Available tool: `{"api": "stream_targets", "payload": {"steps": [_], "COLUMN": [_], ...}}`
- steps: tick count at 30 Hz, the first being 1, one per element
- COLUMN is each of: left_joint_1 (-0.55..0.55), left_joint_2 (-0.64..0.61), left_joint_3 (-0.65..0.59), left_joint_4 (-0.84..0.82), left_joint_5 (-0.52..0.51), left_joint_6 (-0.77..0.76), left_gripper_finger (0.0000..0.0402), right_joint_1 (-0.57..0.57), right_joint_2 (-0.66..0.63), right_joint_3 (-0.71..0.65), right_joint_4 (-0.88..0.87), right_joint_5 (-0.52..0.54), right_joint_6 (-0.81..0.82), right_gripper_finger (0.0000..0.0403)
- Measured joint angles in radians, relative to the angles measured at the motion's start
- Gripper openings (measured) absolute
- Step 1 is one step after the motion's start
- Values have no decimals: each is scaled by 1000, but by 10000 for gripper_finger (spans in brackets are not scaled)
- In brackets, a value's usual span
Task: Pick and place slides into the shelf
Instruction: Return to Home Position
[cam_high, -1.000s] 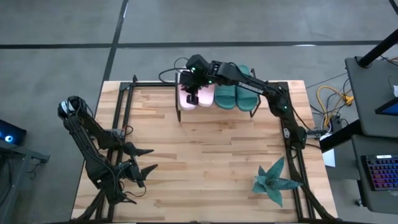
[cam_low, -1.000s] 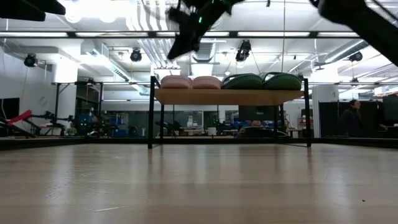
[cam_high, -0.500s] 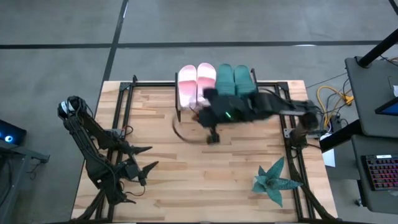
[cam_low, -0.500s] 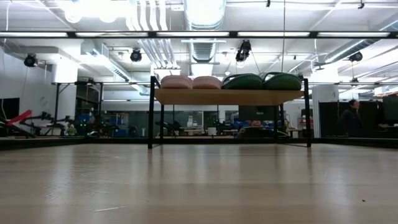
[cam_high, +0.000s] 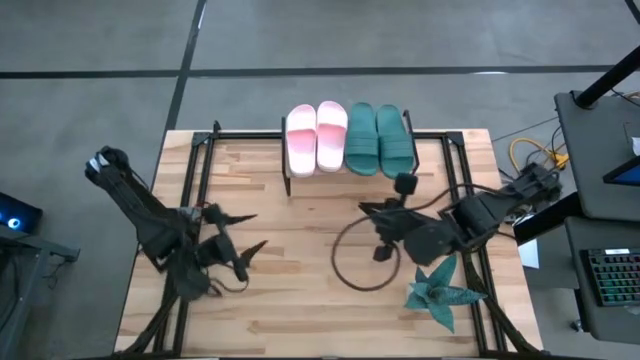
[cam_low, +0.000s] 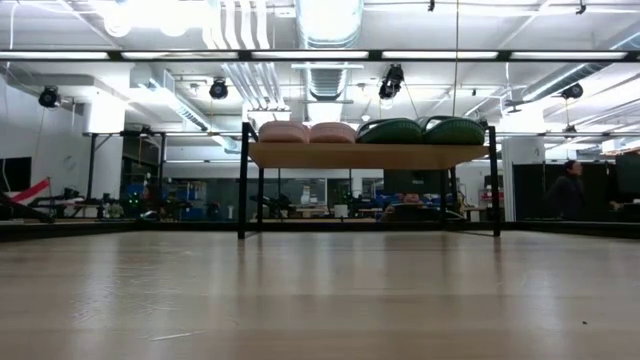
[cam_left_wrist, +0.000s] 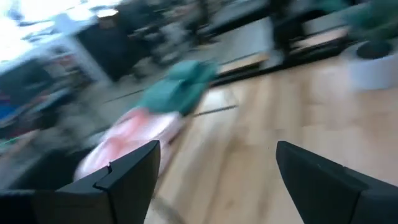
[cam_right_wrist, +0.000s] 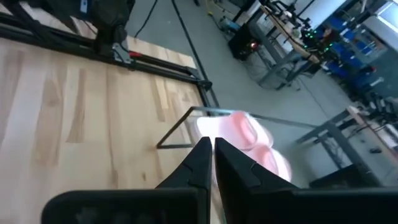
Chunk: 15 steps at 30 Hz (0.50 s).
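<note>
Nearest the front edge of the desk (cam_high: 300, 300), the left arm (cam_high: 150, 215) crouched at the left side, its jaws spread wide and holding nothing; the left wrist view showed the two dark fingers (cam_left_wrist: 127, 174) far apart with the slides and the desk top beyond them. Across from it, the right arm (cam_high: 480, 212) reached in from the right edge, just behind the spiky teal plant (cam_high: 440, 290), and hung above the middle of the desk, its jaws pressed together on nothing and well short of the shelf. Farther back, against the desk's far edge, stood the shelf (cam_low: 365, 155), its board carrying all four slides side by side, the pink pair (cam_high: 317, 138) on the left and the teal pair (cam_high: 378, 140) on the right. Beyond it, a person (cam_low: 565, 190) stood in the room.
</note>
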Motion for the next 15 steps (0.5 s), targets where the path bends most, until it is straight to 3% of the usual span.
{"api": "stream_targets", "payload": {"steps": [2, 4, 6, 7, 12, 15], "left_joint_1": [54, 114, 176, 205, 396, 555], "left_joint_2": [-36, -67, -89, -102, -167, -185], "left_joint_3": [-6, -25, -32, -33, -36, -40], "left_joint_4": [231, 457, 595, 621, 626, 566], "left_joint_5": [179, 440, 653, 694, 706, 884], "left_joint_6": [247, 471, 600, 644, 712, 685], "left_gripper_finger": [303, 303, 303, 303, 303, 293], "right_joint_1": [13, 17, 20, 20, 20, 19], "right_joint_2": [-57, -114, -170, -197, -333, -407], "right_joint_3": [-86, -178, -273, -321, -551, -688], "right_joint_4": [39, 100, 169, 204, 353, 492], "right_joint_5": [1, 2, 1, 1, 1, 0], "right_joint_6": [25, 30, 30, 26, -11, -43], "right_gripper_finger": [11, 11, 11, 11, 11, 11]}}
